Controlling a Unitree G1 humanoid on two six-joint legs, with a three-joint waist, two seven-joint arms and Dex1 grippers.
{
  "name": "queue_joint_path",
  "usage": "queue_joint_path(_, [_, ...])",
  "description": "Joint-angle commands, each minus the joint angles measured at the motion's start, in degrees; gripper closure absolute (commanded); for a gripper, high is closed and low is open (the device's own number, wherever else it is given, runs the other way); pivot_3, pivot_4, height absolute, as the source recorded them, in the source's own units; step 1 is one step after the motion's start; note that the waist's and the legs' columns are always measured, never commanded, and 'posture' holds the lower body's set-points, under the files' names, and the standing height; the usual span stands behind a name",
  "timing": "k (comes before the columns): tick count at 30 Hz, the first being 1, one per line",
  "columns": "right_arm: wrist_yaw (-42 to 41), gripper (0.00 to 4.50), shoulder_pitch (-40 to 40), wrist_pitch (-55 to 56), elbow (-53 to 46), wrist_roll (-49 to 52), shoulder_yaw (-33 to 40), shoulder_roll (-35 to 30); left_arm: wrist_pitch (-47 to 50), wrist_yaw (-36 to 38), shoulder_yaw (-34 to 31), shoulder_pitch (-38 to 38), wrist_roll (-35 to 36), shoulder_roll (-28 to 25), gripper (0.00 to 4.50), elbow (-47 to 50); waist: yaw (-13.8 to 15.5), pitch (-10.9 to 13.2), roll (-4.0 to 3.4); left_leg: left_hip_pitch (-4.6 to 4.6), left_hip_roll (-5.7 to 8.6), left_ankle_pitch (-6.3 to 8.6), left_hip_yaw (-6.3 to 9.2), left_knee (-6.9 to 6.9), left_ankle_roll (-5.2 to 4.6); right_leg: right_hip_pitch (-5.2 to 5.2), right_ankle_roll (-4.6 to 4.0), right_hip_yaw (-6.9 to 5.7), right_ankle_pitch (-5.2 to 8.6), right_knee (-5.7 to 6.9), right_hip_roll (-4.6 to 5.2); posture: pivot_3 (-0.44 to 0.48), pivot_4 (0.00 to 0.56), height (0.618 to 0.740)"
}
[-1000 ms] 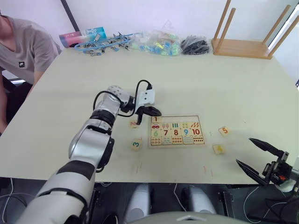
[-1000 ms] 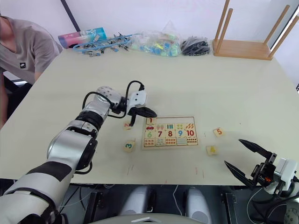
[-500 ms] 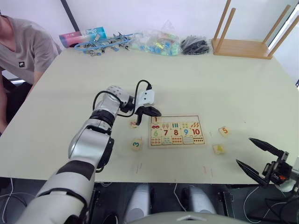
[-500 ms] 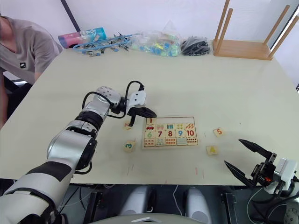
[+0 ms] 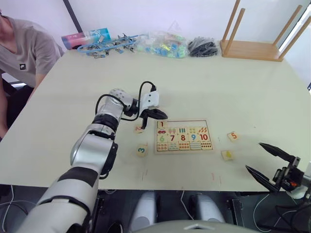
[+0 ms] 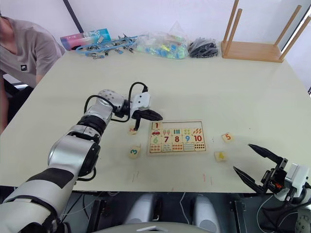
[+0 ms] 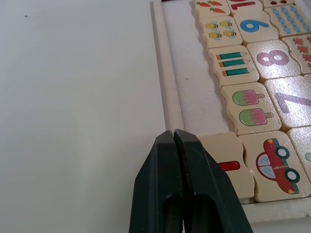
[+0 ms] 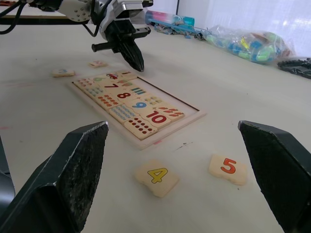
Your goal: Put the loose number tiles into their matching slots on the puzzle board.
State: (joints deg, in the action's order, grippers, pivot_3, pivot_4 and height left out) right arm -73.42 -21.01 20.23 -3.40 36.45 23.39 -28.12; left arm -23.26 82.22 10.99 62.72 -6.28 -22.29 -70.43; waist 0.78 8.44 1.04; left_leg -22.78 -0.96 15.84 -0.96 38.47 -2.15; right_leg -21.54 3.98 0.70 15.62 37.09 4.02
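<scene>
The puzzle board (image 5: 183,136) lies at mid-table with tiles 6 to 10 and picture tiles in place. Tile 1 (image 5: 162,124) sits in the far row's left end; the other slots (image 5: 187,124) of that row are bare. My left gripper (image 5: 159,114) is shut on nothing, just above the board's frame (image 7: 167,92) beside tile 1 (image 7: 223,145). Tile 2 (image 5: 139,129) and tile 3 (image 5: 141,150) lie left of the board, tile 4 (image 5: 227,155) and tile 5 (image 5: 233,136) right of it. My right gripper (image 5: 253,156) hangs open over the table's near right part.
A person (image 5: 24,48) sits at the table's far left. Along the far edge lie a tube (image 5: 85,38), blue clips (image 5: 109,46), a bag of coloured pieces (image 5: 160,46) and a black pile (image 5: 203,47). An upturned wooden stool (image 5: 252,48) stands at the far right.
My left gripper has moved slightly up at the board's corner, still shut. The right arm and the tiles have not moved.
</scene>
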Motion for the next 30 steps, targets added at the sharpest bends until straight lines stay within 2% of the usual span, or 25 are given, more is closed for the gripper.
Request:
queue_joint_path(1, [-0.15,0.0,-0.1,0.25,-0.09,1.17,1.04,-0.57,0.53,0.84,-3.17,-0.09,2.98,-1.16,4.44,1.63,0.0,0.0,0.0,0.0,0.0,0.0,0.0,0.0,0.0,0.0,0.0,0.0,0.0,0.0,0.0,0.0,0.15,0.74])
queue_joint_path(7, [0.12,0.0,0.12,-0.69,0.94,1.97,1.95,-1.12,3.5,3.54,-7.73,-2.83,8.07,-3.12,4.44,4.34,-0.06,-0.01,-0.01,0.01,0.0,0.0,0.01,0.0,0.0,0.0,0.0,0.0,0.0,0.01,0.0,0.0,0.15,0.74])
queue_joint_path(12, [0.22,0.0,0.48,-1.28,1.93,2.91,2.71,-1.5,7.39,6.9,-11.63,-9.67,13.97,-5.85,4.44,12.84,-0.11,-0.01,-0.02,0.03,-0.03,0.0,0.0,0.01,0.01,-0.01,0.0,0.02,0.0,0.07,0.0,0.0,0.15,0.74])
queue_joint_path(23, [1.05,0.0,1.68,-2.58,5.1,1.61,2.95,-2.76,16.84,1.93,-17.4,-27.14,22.15,-12.22,4.44,34.4,-0.07,-0.03,-0.05,0.06,-0.22,0.0,-0.04,0.05,0.01,0.01,-0.01,0.06,0.0,0.12,0.04,0.0,0.15,0.74])
queue_joint_path(24, [1.25,0.0,1.69,-2.61,5.22,1.44,3.03,-2.84,17.46,1.56,-17.8,-28.73,22.87,-12.82,3.94,36.2,-0.09,-0.04,-0.06,0.08,-0.24,0.0,-0.04,0.05,0.01,0.0,-0.01,0.09,0.0,0.12,0.03,0.0,0.15,0.74])
queue_joint_path(25, [1.44,0.0,1.61,-2.67,5.42,1.28,3.15,-2.98,18.34,1.07,-18.55,-30.63,23.61,-13.7,3.89,37.98,-0.08,-0.04,-0.06,0.1,-0.24,0.0,-0.05,0.04,0.01,0.0,-0.01,0.1,0.0,0.14,0.03,0.0,0.15,0.74])
queue_joint_path(30, [2.98,0.0,1.13,-2.04,7.1,-0.17,4.35,-3.58,21.27,-1.18,-21.43,-40.56,26.43,-17.31,1.92,45.85,0.15,-0.04,-0.06,0.13,-0.29,0.0,-0.08,0.03,0.01,0.0,-0.01,0.12,0.0,0.16,0.04,0.0,0.15,0.74])
